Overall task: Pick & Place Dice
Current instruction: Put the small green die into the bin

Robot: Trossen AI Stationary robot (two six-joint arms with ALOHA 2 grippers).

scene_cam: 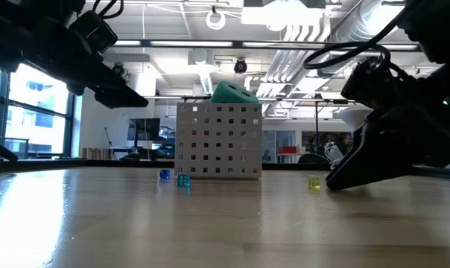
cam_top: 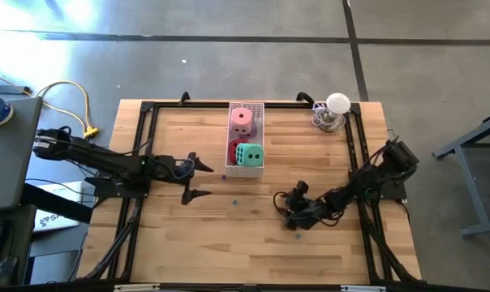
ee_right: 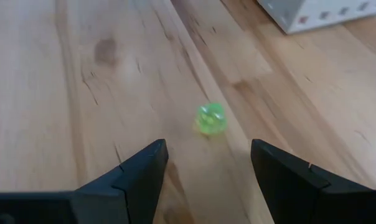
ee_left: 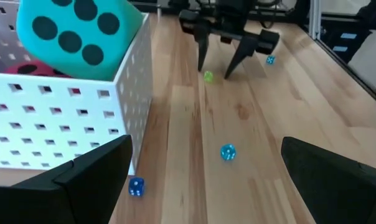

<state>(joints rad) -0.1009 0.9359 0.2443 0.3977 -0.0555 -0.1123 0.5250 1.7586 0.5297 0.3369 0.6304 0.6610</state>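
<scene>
A white perforated tray holds four soft dice: pink at its far end, red and green at its near end, the green one lying on top. A purple one shows partly under the pink one. My right gripper is open, low over the table, with a tiny translucent green die on the wood just ahead of its fingers. My left gripper is open and empty above the table, left of the tray's near end.
Three more tiny dice lie on the wood: a blue one at the tray's near corner, a cyan one in the middle, and another cyan one beyond my right gripper. A white-topped metal object stands at the far right.
</scene>
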